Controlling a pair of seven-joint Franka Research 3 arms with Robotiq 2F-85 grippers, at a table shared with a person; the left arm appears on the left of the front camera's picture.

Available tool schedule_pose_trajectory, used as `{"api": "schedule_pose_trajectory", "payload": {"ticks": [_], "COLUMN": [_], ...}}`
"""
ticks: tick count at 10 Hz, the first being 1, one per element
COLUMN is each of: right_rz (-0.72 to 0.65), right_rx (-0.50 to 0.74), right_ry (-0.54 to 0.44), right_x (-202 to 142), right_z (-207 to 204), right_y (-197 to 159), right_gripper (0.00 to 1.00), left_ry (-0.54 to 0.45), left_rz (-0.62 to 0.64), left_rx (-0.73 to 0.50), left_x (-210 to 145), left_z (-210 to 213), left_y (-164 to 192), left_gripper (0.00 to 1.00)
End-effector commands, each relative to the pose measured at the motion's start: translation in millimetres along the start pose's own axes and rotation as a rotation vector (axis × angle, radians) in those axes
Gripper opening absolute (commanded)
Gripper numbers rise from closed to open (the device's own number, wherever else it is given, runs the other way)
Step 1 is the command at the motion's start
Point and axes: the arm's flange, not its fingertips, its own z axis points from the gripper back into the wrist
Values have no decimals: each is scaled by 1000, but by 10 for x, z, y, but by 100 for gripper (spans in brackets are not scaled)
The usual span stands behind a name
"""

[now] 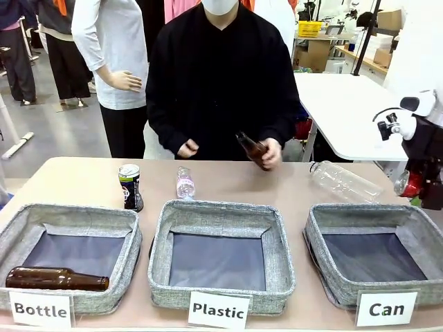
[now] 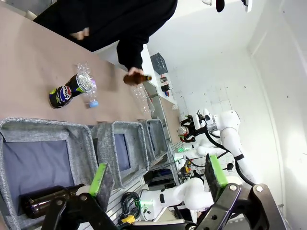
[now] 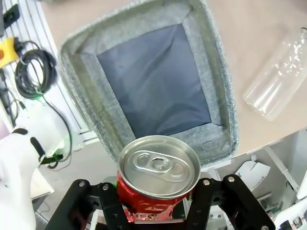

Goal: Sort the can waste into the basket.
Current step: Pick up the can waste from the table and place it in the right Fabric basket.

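Observation:
The crushed red can [image 3: 158, 175] lies sideways between my right gripper's [image 3: 160, 200] black fingers, held above the edge of the grey "Can" basket [image 3: 218, 81]. From the front, that gripper [image 1: 417, 185] hangs at the far right with the red can [image 1: 407, 184] above the back right corner of the "Can" basket [image 1: 325, 225]. The black can with green top [image 1: 129, 187] stands upright on the table behind the "Bottle" basket. My left gripper [image 2: 158, 175] is open with nothing between its green pads [image 2: 100, 179], to the left of the "Bottle" basket; the black can [image 2: 69, 89] is farther off.
A brown bottle [image 1: 55, 279] lies in the "Bottle" basket [image 1: 131, 235]. The "Plastic" basket [image 1: 163, 235] holds nothing. The person's hand holds another brown bottle [image 1: 251, 148] over the table's far edge. A large clear bottle [image 1: 344, 181] and a small one [image 1: 185, 183] lie on the table.

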Motion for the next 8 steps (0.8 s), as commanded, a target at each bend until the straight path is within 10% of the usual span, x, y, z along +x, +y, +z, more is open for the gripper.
{"api": "schedule_pose_trajectory", "payload": {"ticks": [1, 8], "right_rz": [-14, -124], "right_rx": [-9, 146], "right_ry": [48, -16], "right_x": [49, 159], "right_z": [46, 149], "right_y": [-111, -203], "right_gripper": [100, 100], "left_ry": [-8, -8], "left_rz": [13, 13], "left_rx": [-14, -14], "left_x": [-3, -3], "left_z": [-13, -13], "left_y": [-25, -25], "left_gripper": [100, 100]}}
